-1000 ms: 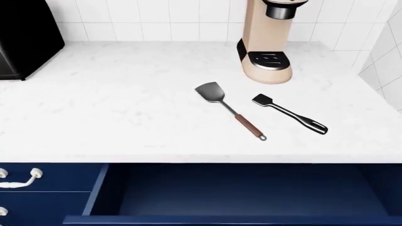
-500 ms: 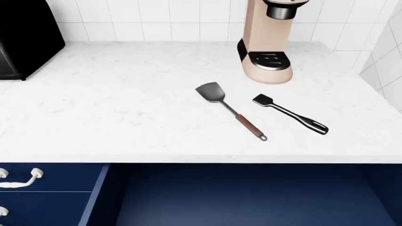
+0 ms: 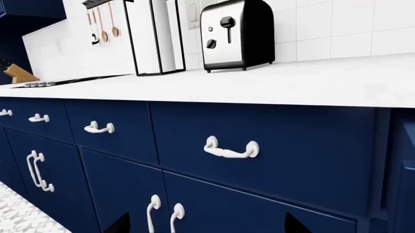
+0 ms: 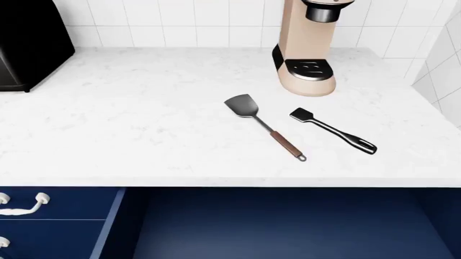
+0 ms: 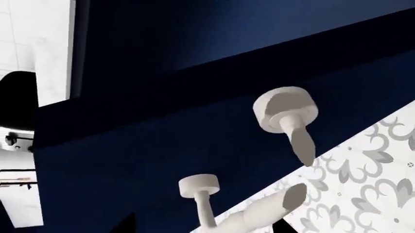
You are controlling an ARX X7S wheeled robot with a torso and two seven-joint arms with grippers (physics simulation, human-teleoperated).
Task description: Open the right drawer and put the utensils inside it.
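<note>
Two utensils lie on the white counter [image 4: 144, 124]: a grey metal spatula with a reddish-brown handle [image 4: 264, 125] and, to its right, a slim black spatula [image 4: 333, 131]. Below the counter edge the right drawer [image 4: 288, 226] stands pulled out, its navy inside bare. Neither gripper shows in the head view. The right wrist view looks along the drawer front [image 5: 162, 145] and its white handle [image 5: 259, 213]. My right gripper [image 5: 204, 225] is open, and the handle runs between its fingers. Facing the navy cabinets, my left gripper [image 3: 205, 224] is open and holds nothing.
A beige coffee machine [image 4: 308, 48] stands behind the utensils. A black toaster [image 4: 29, 43] sits at the counter's far left. The neighbouring closed drawer has a white handle [image 4: 21, 205]. Tiled wall closes the right end of the counter. Patterned floor tiles [image 5: 363, 184] lie below.
The right drawer slid further out toward me, and its front edge left the bottom of the head view. Over the last half second nothing has moved.
</note>
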